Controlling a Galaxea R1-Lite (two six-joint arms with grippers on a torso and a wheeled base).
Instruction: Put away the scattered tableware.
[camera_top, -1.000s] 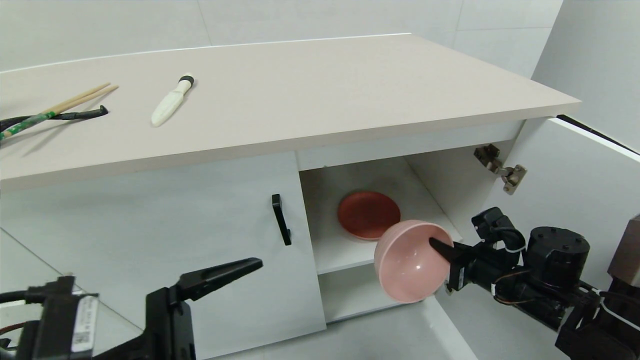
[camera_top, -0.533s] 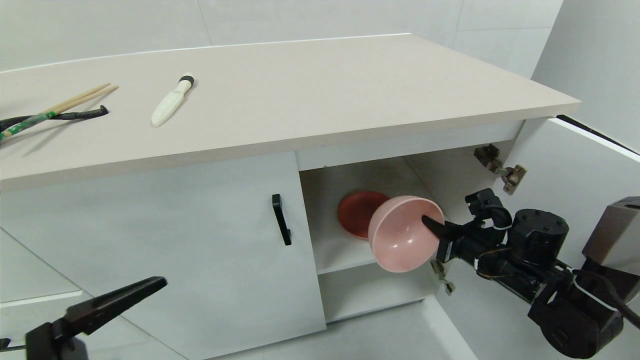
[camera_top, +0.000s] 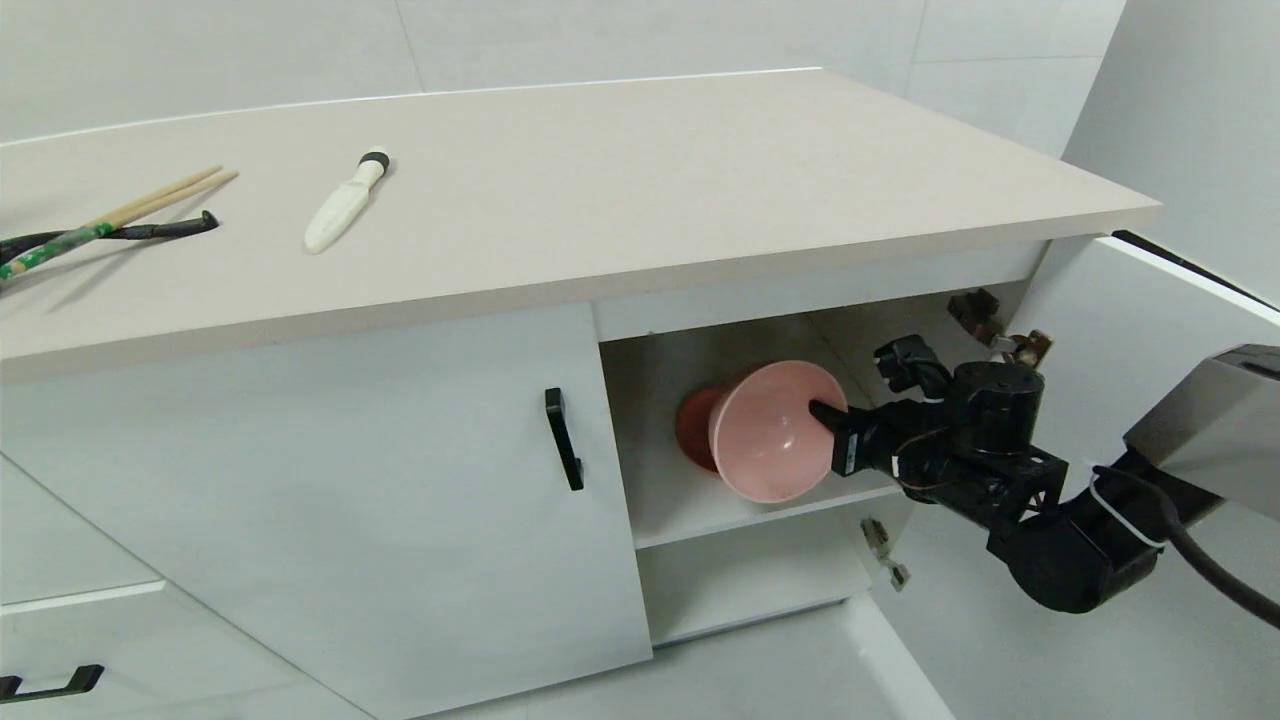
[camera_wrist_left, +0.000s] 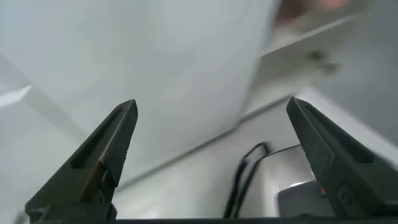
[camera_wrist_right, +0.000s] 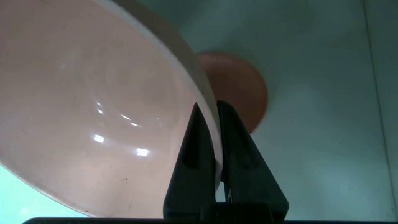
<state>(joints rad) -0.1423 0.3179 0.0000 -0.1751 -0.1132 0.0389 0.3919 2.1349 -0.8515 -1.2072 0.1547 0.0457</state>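
Note:
My right gripper (camera_top: 822, 412) is shut on the rim of a pink bowl (camera_top: 770, 430), holding it tilted inside the open cabinet, just above the upper shelf (camera_top: 700, 510). In the right wrist view the fingers (camera_wrist_right: 199, 155) pinch the bowl (camera_wrist_right: 93, 124) wall. A red plate (camera_top: 692, 428) lies on the shelf behind the bowl, partly hidden; the plate (camera_wrist_right: 239, 87) shows past the rim. My left gripper (camera_wrist_left: 211, 162) is open, low in front of the shut cabinet door. On the countertop lie chopsticks (camera_top: 110, 215), a black utensil (camera_top: 150, 232) and a white knife (camera_top: 345, 203).
The right cabinet door (camera_top: 1150, 330) stands swung open beside my right arm. The left door (camera_top: 400, 480) is shut, with a black handle (camera_top: 563, 438). A lower shelf (camera_top: 750, 580) sits under the upper one. A drawer handle (camera_top: 50, 683) shows at the lower left.
My right gripper has carried the pink bowl inward, from in front of the cabinet to over the upper shelf. My left gripper has dropped out of the head view.

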